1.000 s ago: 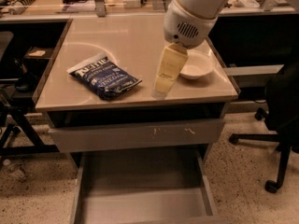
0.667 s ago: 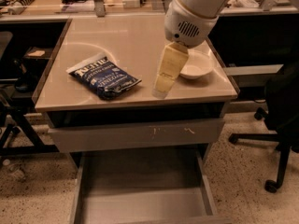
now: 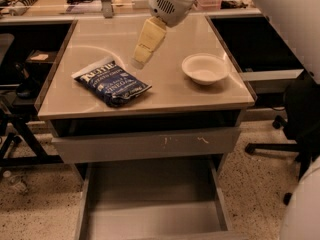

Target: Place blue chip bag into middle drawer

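Near the worktop's (image 3: 200,96) left front edge lies the bag (image 3: 112,81), flat and label up, well apart from the bowl (image 3: 205,69). The gripper (image 3: 138,61) hangs just above the bag's back corner; whether its jaws are apart I cannot tell. The bag is likely light, crinkly, slippery and crushable, so pinch a sealed end. The drawer (image 3: 150,189) is open below.

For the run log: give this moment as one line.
pincer: above table, near far edge of chip bag | chip bag: lying on table, ungrasped | bowl: on table | lower drawer: pulled open

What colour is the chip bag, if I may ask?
Dark blue chip bag with white lettering, camera view; the gripper hovers near it.
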Controlling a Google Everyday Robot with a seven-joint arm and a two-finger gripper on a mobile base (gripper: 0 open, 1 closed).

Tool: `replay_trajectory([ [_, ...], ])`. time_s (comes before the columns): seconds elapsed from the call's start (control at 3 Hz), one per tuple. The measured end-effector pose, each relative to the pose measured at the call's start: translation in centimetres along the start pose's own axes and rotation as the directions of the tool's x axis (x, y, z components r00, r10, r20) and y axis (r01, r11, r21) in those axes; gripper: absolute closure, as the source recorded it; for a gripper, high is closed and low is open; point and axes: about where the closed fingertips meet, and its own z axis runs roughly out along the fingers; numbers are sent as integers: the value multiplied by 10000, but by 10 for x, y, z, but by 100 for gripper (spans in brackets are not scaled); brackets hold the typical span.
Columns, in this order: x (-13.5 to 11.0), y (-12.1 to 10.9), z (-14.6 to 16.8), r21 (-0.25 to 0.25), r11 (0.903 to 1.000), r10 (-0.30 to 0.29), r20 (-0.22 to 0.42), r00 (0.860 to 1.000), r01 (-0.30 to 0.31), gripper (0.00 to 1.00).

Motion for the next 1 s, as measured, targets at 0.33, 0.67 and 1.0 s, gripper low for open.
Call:
replay_trajectory([
  [0.33,0,0,0,-3,10000,-3,3,10000,3,0],
  [0.67,-22,15,46,-582,9956,-701,618,9956,737,0],
  [1.0,-21,15,46,-587,9957,-685,588,9959,720,0],
])
